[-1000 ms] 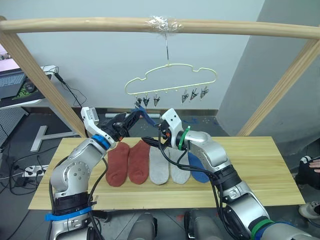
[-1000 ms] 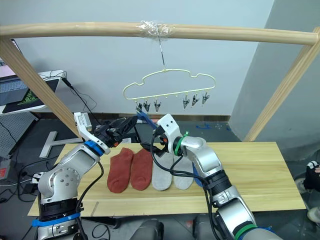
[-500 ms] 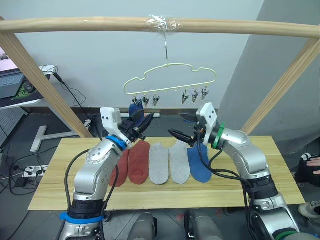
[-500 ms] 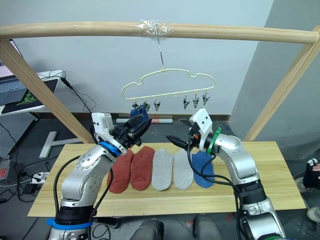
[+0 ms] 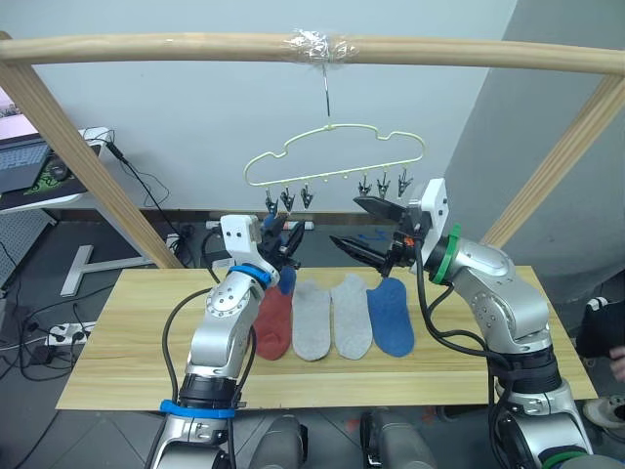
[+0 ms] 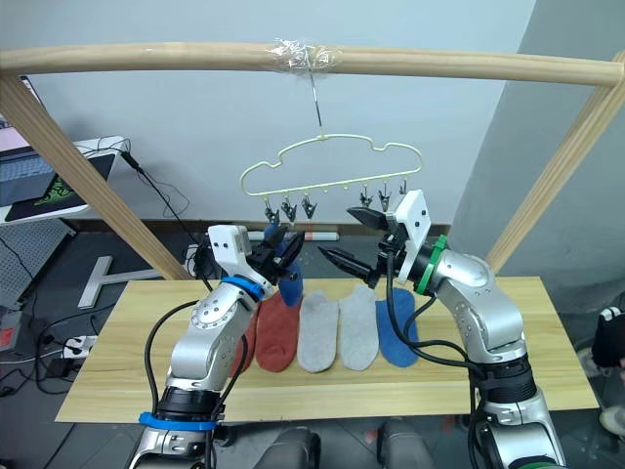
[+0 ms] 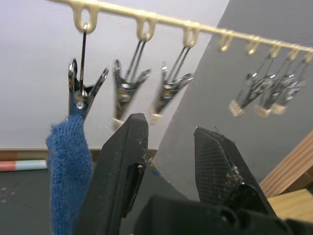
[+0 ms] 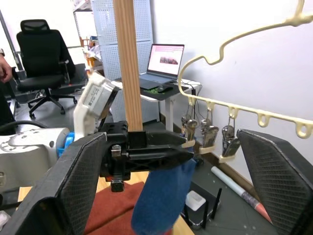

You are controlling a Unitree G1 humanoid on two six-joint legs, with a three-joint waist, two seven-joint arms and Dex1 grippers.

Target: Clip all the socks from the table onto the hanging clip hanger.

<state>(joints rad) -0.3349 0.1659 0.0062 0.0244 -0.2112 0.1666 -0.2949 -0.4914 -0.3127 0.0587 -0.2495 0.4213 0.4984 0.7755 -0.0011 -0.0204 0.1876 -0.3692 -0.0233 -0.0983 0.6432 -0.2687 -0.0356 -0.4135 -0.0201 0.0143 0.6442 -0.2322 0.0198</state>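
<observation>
**A:** Where are your hands right now?

**B:** Both are up off the table [image 5: 508,362], under the hanger [image 5: 332,156]. My left gripper [image 5: 285,237] is just below the three clips [image 7: 126,88] at the left end of the bar. My right gripper [image 5: 363,229] is just beneath the three clips at the right end, pointing across toward the left one.

**A:** Is either one holding anything?

**B:** No. The two black fingers [image 7: 122,161] of my left gripper stand a little apart with nothing between them. My right gripper is spread wide, one finger high and one low, and it is empty too.

**A:** And the socks?

**B:** One blue sock [image 7: 68,171] hangs from the outermost clip on the left. Its top edge is pinched in the metal jaws and the rest dangles straight down, just beside my left fingers. The other clips carry nothing.

**A:** What's on the table?

**B:** A row lies side by side near the middle of the wood, toes toward me. There is a rust-red sock [image 5: 273,322], partly behind my left arm. Next come two light grey socks [image 5: 311,318], and then a second blue sock [image 5: 391,315] at the right end. I can't tell whether another red one lies behind my arm.

**A:** How does the hanger sit?

**B:** Its hook goes up to the round wooden pole [image 5: 195,46], where clear tape is wrapped. The bar tilts slightly.
</observation>
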